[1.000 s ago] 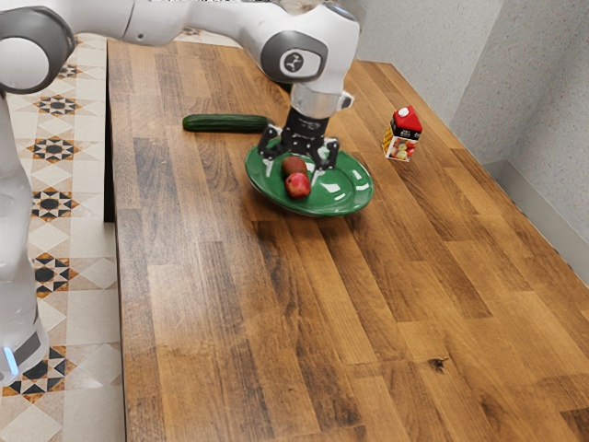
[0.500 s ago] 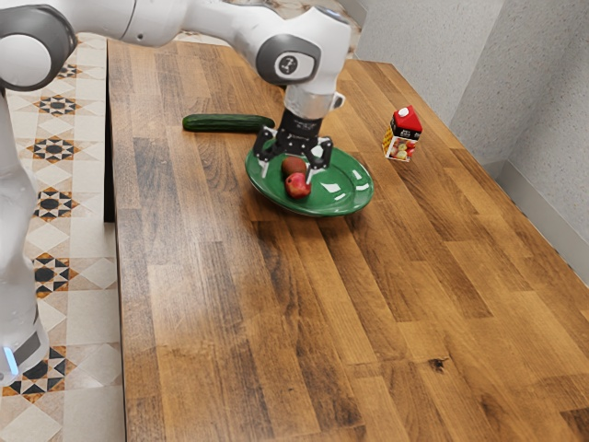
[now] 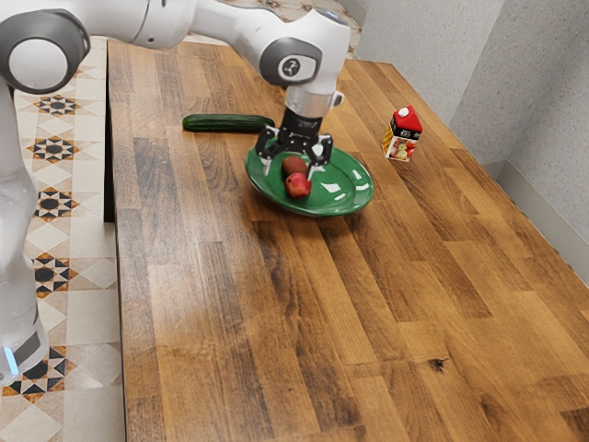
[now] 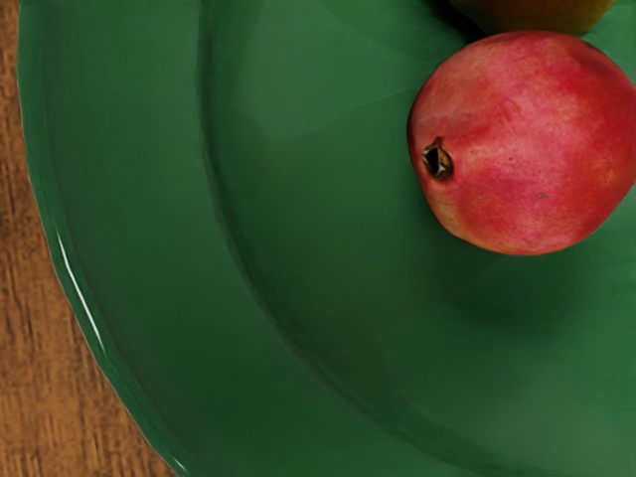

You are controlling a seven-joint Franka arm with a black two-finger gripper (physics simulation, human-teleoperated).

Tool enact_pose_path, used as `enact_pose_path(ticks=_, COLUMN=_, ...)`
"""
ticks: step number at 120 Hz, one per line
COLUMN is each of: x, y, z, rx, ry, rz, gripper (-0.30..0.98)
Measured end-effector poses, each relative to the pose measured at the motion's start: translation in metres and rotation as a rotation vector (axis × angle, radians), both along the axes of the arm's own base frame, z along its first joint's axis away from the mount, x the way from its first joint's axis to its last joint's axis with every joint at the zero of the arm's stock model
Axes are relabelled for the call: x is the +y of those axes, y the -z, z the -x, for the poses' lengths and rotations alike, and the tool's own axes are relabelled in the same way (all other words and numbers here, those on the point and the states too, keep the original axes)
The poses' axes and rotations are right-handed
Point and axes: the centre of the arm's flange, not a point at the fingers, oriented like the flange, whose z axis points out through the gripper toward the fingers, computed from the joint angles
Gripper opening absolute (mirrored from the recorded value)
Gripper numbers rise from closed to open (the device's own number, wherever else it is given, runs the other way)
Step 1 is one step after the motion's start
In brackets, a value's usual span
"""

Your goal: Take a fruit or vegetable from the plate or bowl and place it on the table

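Evidently the gripper (image 3: 291, 170) is at the pick stage: it hangs over the green plate (image 3: 345, 191) w/ its jaws spread apart & pointing down, nothing pinched b/w them. Prob. held wide b/c a round fruit needs clearance on both sides before the squeeze. In the exterior view the jaws stand to either side of the brown fruit (image 3: 294, 166), maybe a kiwi; actual contact I can't tell.

The task's candidates both sit on the plate: that brown one &, just beside it, the pomegranate (image 4: 527, 144), its crown turned off to one side. Whether the two touch, can't tell. The dished plate prob. helps keep them from rolling off.

Which fruit is the target is unclear; either would do, so nothing's been delivered to the table (image 3: 202, 304). Next move, I'd say: centre over one fruit, lower, then close. Main risk: w/ the pair so close, one jaw could land on the neighbour or nudge it, or catch the rim.

The cucumber (image 3: 225, 122) lies directly on the wood nr the plate, & the juice carton (image 3: 402, 135) stands upright toward the exterior view's right, so set-down is best kept away from both.
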Motion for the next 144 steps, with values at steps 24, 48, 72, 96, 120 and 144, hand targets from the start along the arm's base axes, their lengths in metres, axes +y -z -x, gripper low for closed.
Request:
enact_pose_path(ticks=24, x=0.010, y=-0.001, z=-0.001, rx=-0.008, ry=-0.004, rz=-0.005, gripper=0.69)
enact_pose_path(ticks=48, x=0.024, y=0.002, z=-0.001, rx=-0.011, ry=-0.017, rz=-0.010, gripper=0.69)
enact_pose_path(ticks=72, x=0.034, y=0.007, z=-0.002, rx=-0.013, ry=-0.022, rz=-0.014, gripper=0.69)
enact_pose_path(ticks=96, x=0.045, y=0.006, z=-0.006, rx=-0.022, ry=-0.022, rz=-0.022, gripper=0.69)
enact_pose_path(ticks=120, x=0.057, y=0.005, z=-0.015, rx=-0.029, ry=-0.018, rz=-0.040, gripper=0.69)
enact_pose_path(ticks=144, x=0.053, y=0.002, z=-0.019, rx=-0.038, ry=0.010, rz=-0.053, gripper=0.69)
